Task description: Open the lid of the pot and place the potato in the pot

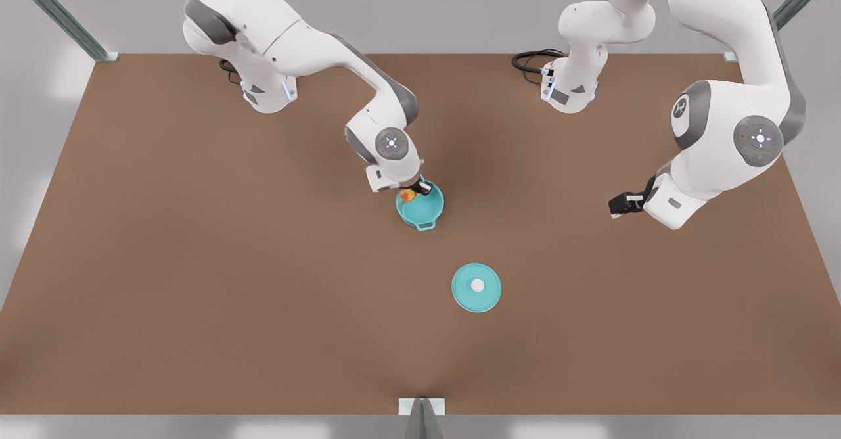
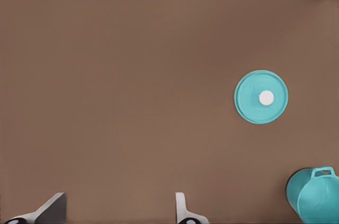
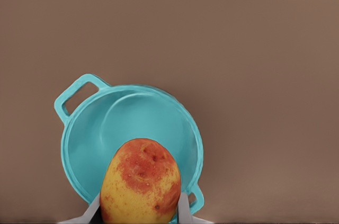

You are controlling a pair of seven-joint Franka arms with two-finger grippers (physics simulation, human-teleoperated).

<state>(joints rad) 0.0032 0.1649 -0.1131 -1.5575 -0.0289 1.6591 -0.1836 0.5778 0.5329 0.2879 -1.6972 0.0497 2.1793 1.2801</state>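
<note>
The teal pot (image 1: 428,213) stands uncovered near the table's middle, its inside bare (image 3: 132,126). My right gripper (image 1: 414,191), on the arm at the front view's left, is shut on the yellow-orange potato (image 1: 408,196) and holds it just above the pot's rim (image 3: 140,181). The pot lid (image 1: 464,288), a flat teal disc with a white knob, lies on the table in front of the pot (image 2: 248,97). My left gripper (image 1: 621,204), on the arm at the front view's right, hangs open above bare table (image 2: 117,207), well away from the pot (image 2: 315,195).
The brown table (image 1: 197,261) runs wide on both sides of the pot and lid. Metal frame posts stand at the back corners and one at the middle of the front edge (image 1: 421,413). Black cables (image 1: 532,61) lie by the arm bases.
</note>
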